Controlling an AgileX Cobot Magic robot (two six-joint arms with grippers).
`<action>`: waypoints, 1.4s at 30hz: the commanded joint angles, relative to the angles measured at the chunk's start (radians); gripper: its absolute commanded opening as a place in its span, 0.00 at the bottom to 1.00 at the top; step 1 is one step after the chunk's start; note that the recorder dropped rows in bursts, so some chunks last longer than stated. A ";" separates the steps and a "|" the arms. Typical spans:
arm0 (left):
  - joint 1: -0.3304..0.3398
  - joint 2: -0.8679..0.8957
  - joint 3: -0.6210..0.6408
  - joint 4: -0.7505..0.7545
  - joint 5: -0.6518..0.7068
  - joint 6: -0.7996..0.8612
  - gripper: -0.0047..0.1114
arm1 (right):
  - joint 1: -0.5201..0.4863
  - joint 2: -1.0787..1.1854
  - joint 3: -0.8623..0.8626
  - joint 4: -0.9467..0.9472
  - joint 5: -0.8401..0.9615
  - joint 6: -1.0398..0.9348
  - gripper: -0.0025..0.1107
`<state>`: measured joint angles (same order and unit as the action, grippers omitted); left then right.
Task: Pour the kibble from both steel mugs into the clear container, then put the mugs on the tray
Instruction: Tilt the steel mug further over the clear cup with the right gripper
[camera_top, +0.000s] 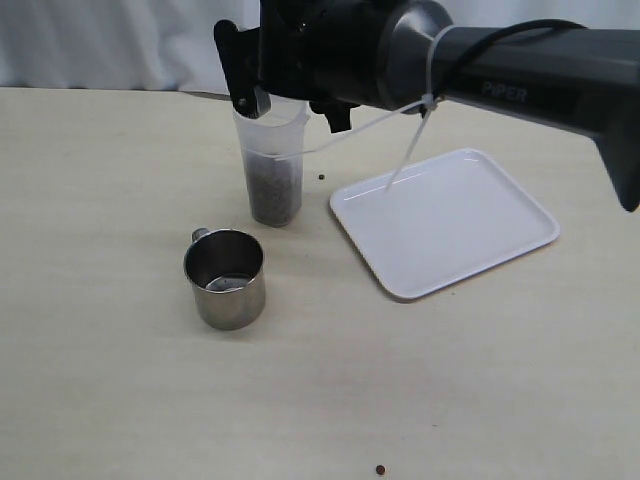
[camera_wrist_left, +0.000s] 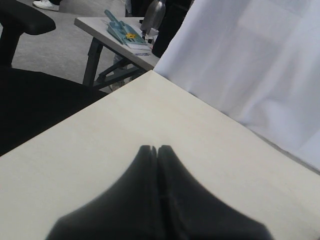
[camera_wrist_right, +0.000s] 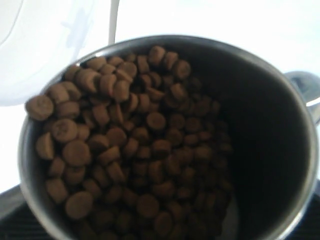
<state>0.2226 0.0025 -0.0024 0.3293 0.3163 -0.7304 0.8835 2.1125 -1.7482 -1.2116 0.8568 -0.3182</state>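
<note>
One steel mug (camera_top: 225, 280) stood empty; right jaws, wide around the second mug (camera_wrist_right: 265, 100), tipped its kibble (camera_wrist_right: 115, 145) over the part-filled clear container (camera_top: 272, 170); left jaws shut, holding nothing; tray (camera_top: 445, 220) unused.

Beige table (camera_top: 100, 400) w/ white curtain (camera_top: 100, 40) behind; grey floor (camera_wrist_left: 65, 52).

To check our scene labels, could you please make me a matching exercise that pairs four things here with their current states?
Things:
1. standing steel mug
2. held steel mug
3. clear container
4. white tray

States:
A. partly filled with kibble
B. bare, nothing on it
C. empty, upright on the table
D. holding kibble, tipped at the container's rim

Pairs: 1-C, 2-D, 3-A, 4-B
</note>
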 joint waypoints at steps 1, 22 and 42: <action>-0.003 -0.003 0.002 0.003 -0.007 -0.003 0.04 | 0.003 -0.010 -0.008 -0.029 -0.014 -0.007 0.07; -0.003 -0.003 0.002 0.003 -0.007 -0.003 0.04 | 0.003 -0.010 -0.008 -0.060 -0.019 -0.033 0.07; -0.003 -0.003 0.002 0.003 -0.007 -0.003 0.04 | 0.003 -0.010 -0.008 -0.083 -0.019 -0.064 0.07</action>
<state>0.2226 0.0025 -0.0024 0.3313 0.3163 -0.7304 0.8835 2.1125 -1.7482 -1.2483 0.8414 -0.3745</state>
